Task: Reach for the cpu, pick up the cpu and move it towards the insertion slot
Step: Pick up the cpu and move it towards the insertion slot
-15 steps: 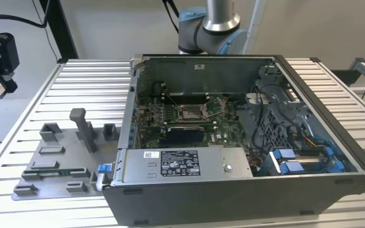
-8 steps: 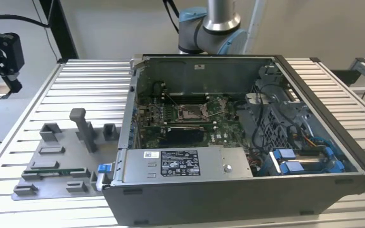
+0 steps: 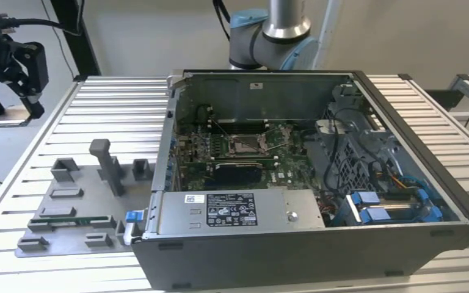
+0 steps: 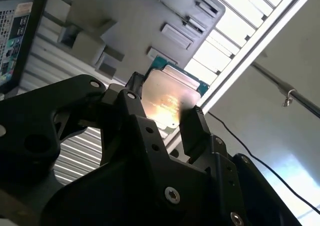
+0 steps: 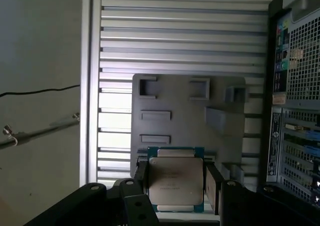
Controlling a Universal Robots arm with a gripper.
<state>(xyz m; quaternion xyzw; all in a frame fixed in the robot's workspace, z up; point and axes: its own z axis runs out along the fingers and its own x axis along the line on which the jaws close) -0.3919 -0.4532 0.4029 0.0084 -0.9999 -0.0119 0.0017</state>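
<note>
The cpu (image 5: 176,181) is a small square chip with a silver-grey top, and it sits between the black fingers (image 5: 212,186) of my gripper (image 5: 176,185), which is shut on it. In the second wrist view the cpu (image 4: 167,98) catches a bright glare between the same fingers (image 4: 192,126). In the exterior view my gripper (image 3: 14,101) hangs high beyond the table's edge at that view's left, far from the open computer case. The insertion slot (image 3: 245,143), a silver-framed square socket, lies on the motherboard inside the case.
A grey fixture plate (image 3: 71,207) with raised blocks and an upright post (image 3: 108,165) lies on the ribbed metal table (image 3: 112,110), between the gripper and the case wall (image 3: 169,140). Cables and blue parts (image 3: 381,207) fill the case's side at the exterior view's right.
</note>
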